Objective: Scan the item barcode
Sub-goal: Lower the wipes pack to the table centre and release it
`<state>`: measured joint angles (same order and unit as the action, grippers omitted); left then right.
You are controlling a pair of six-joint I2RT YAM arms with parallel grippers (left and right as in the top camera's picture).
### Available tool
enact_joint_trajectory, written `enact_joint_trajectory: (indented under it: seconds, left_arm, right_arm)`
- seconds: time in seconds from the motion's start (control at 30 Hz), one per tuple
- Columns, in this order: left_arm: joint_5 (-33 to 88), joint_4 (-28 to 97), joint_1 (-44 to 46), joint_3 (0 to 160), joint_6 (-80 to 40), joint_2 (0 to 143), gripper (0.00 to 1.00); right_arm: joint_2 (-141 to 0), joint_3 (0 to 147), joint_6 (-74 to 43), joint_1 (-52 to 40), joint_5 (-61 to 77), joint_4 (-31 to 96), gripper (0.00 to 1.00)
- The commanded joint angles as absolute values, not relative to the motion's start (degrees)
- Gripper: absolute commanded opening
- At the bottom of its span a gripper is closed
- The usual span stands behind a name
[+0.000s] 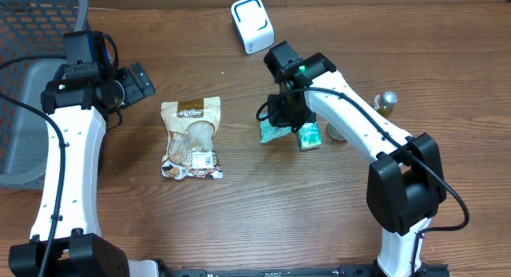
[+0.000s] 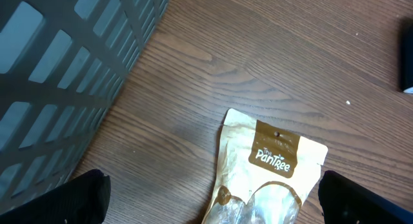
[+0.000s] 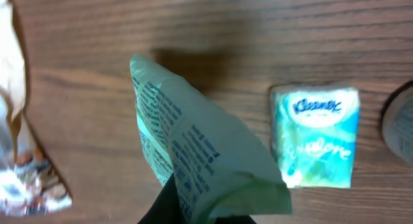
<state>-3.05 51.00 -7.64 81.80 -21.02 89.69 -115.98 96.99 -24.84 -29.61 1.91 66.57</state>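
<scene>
Green packet (image 3: 193, 153) is pinched in the right tool (image 1: 286, 111) near the desk middle, beside the tissue pack (image 3: 316, 133). I would turn its printed side squarely toward the white scanner (image 1: 251, 23) at the far edge. Left tool (image 1: 140, 81) stands spread.

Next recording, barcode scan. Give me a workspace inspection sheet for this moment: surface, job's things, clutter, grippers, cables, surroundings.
Surface: wooden table, bare wood, no spills seen.
Job's things: green packet pinched at one end, printed side toward the wrist camera; white device, likely the scanner, at the far side of the table.
Clutter: PanTree snack pouch lying flat mid-table; Kleenex pack beside the packet; small bottle further right.
Grippers: left gripper with jaws wide open, empty, near the pouch; right gripper shut on the green packet.
Cables: black cable along each arm, none lying on the items.
Surroundings: grey basket at the left edge; nothing else seen.
</scene>
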Motion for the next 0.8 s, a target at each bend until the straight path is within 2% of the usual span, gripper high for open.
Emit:
enact_joint_trajectory:
  seconds: [0.0, 0.07, 0.1, 0.13, 0.17, 0.2, 0.4, 0.6, 0.77]
  left_arm:
    - [-3.4, 50.8, -8.1, 82.2, -20.8, 90.0, 0.99]
    - [-3.4, 50.8, -8.1, 82.2, -20.8, 90.0, 0.99]
    - [-3.4, 50.8, -8.1, 82.2, -20.8, 90.0, 1.00]
    - [-3.4, 50.8, -8.1, 82.2, -20.8, 90.0, 1.00]
    - [-3.4, 50.8, -8.1, 82.2, -20.8, 90.0, 1.00]
    - [-3.4, 50.8, -8.1, 82.2, -20.8, 90.0, 1.00]
    - [-3.4, 50.8, -8.1, 82.2, -20.8, 90.0, 0.99]
    - [-3.4, 50.8, -8.1, 82.2, -20.8, 90.0, 0.99]
    - [-3.4, 50.8, -8.1, 82.2, -20.8, 90.0, 1.00]
  right_arm:
    - [-115.0, 95.6, -31.8, -29.1, -4.2, 64.6, 0.20]
    - [-115.0, 94.9, -31.9, -29.1, -4.7, 63.2, 0.28]
    - [-115.0, 94.5, -31.9, -29.1, -4.7, 62.5, 0.37]
    - [-115.1, 94.0, -31.9, -29.1, -4.7, 61.9, 0.51]
    - [-115.1, 93.8, -31.9, -29.1, -4.7, 61.5, 0.60]
    - [-115.1, 93.5, -31.9, -29.1, -4.7, 61.1, 0.64]
    - [-115.1, 92.1, -32.0, -29.3, -4.3, 58.7, 0.64]
    - [-115.1, 89.9, -31.9, -30.8, 5.9, 53.2, 0.51]
    - [-115.1, 88.3, -31.9, -33.7, 8.7, 47.9, 0.50]
